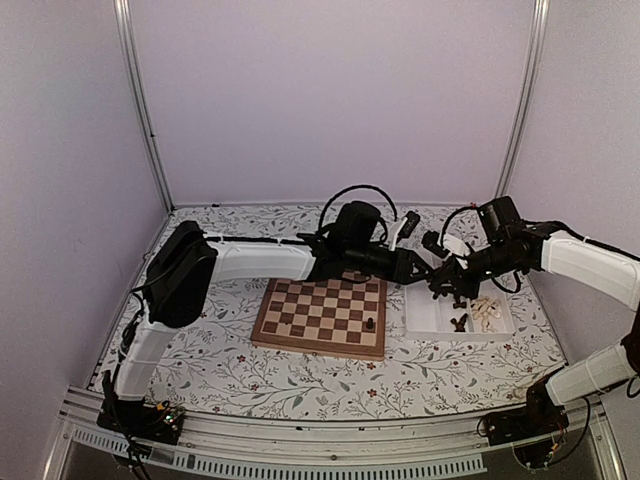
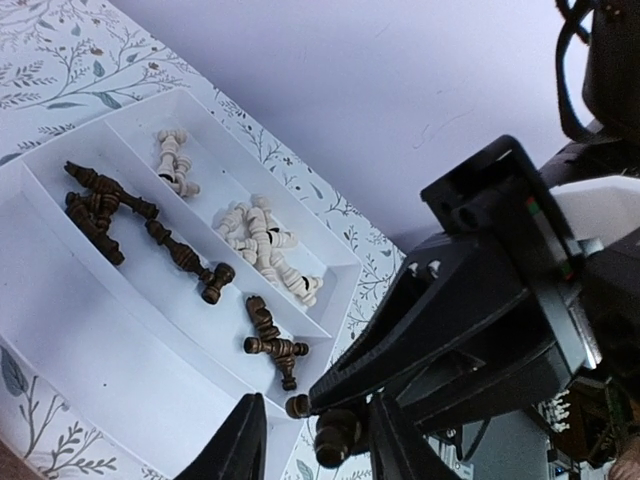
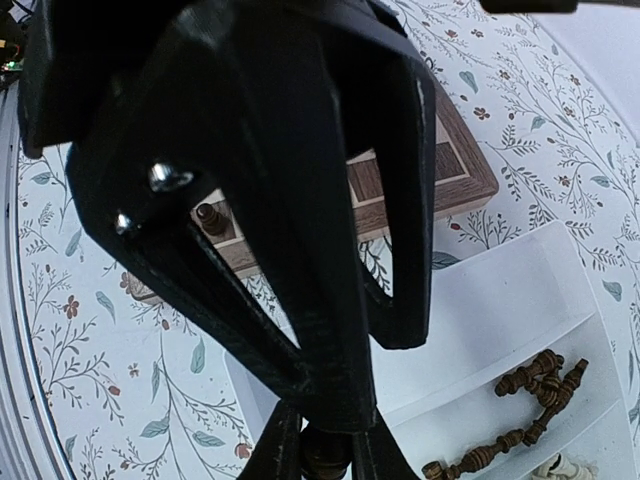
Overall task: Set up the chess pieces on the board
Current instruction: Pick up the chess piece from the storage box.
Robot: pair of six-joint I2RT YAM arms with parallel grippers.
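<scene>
Both arms are reaching in right of centre in the overhead view, meeting above the white tray (image 1: 430, 320). The right gripper (image 3: 325, 445) is pinching a small dark piece (image 2: 338, 432), turned and knobbly, tightly between its fingers. The left gripper (image 2: 318, 420) is standing part-open around that same piece, with a gap showing on one side. More chess pieces are lying tumbled in the tray's compartments, dark brown ones (image 2: 100, 205) and cream ones (image 2: 262, 245). The board (image 1: 320, 318), checked and tan-bordered, is sitting mid-frame, carrying one upright dark figure (image 1: 370, 325) near its lower right corner.
</scene>
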